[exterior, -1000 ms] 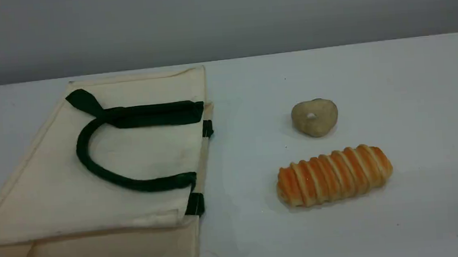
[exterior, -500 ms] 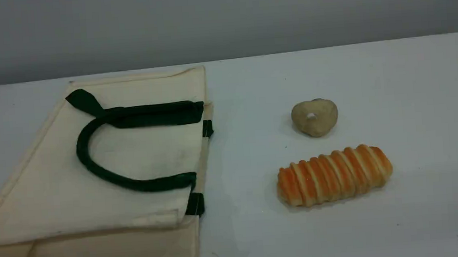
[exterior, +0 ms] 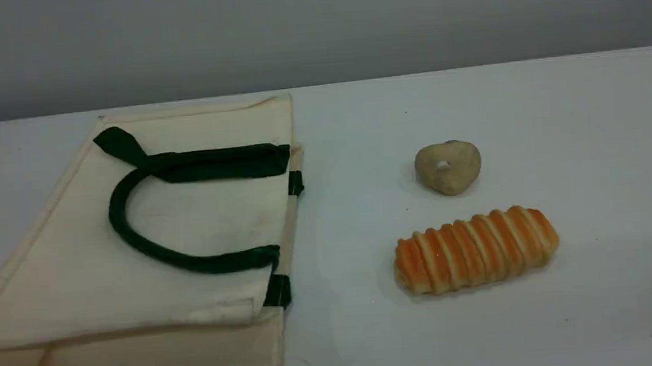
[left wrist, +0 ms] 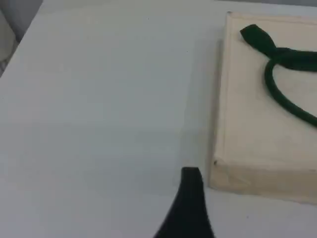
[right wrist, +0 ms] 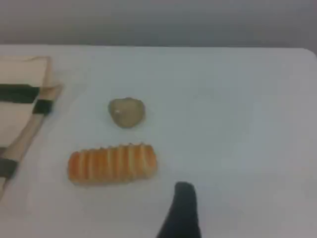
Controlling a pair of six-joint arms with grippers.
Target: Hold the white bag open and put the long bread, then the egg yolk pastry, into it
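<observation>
Both grippers are being held wide, with nothing between the jaws. The left gripper (left wrist: 190, 179) is being hovered over bare table (exterior: 586, 130) just beside the white bag (exterior: 81, 292), on the side away from its mouth. The right gripper (right wrist: 184, 191) is being hovered near the long bread (right wrist: 113, 163) but clear of it. By judgement this suits the task: the left is being placed to open the bag and the right to carry the food.

The bag, the largest thing, is lying flat and collapsed on the left of the table. Its mouth is being presented toward the food, so a short carry should do. A dark green handle (exterior: 134, 236) is lying looped across the upper panel (a likely place to lift). Nothing is being bulged out inside, so the bag is being judged empty, though its interior is hidden.

The long bread (exterior: 476, 250) is lying on its flat underside, well apart from the bag. The egg yolk pastry (exterior: 448, 167) is sitting upright just behind it, not touching.
</observation>
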